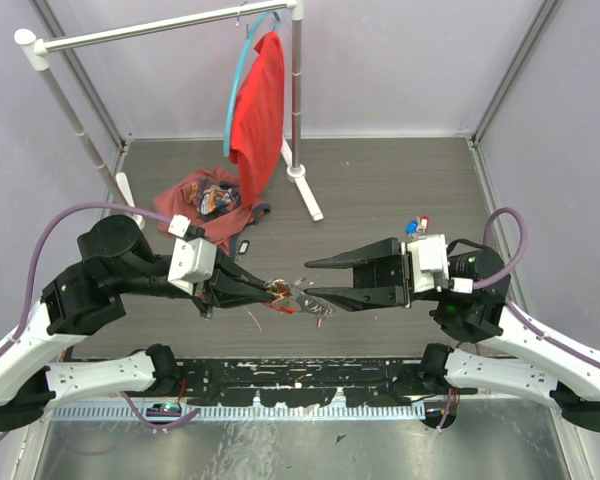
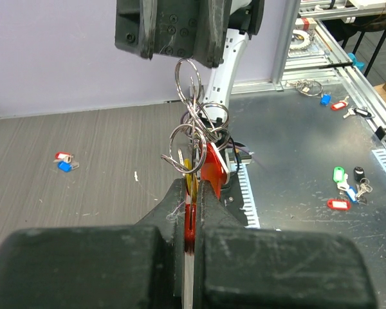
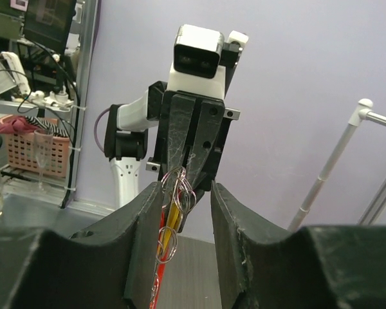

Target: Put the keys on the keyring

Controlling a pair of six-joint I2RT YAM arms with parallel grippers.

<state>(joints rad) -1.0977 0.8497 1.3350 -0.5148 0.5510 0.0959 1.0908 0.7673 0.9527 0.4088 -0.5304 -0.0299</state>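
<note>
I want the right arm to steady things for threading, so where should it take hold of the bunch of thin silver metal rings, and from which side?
Probably the outermost silver metal ring, which stands clear of the left gripper, shut on the red plastic tag. Come head-on from the opposite side, where the right gripper faces it, open jaws flanking the ring.

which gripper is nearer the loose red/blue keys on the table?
Right. The keys lie just past the right gripper's wrist, on its far side. The left gripper is farther across the table, clamped on the keyring.
</note>
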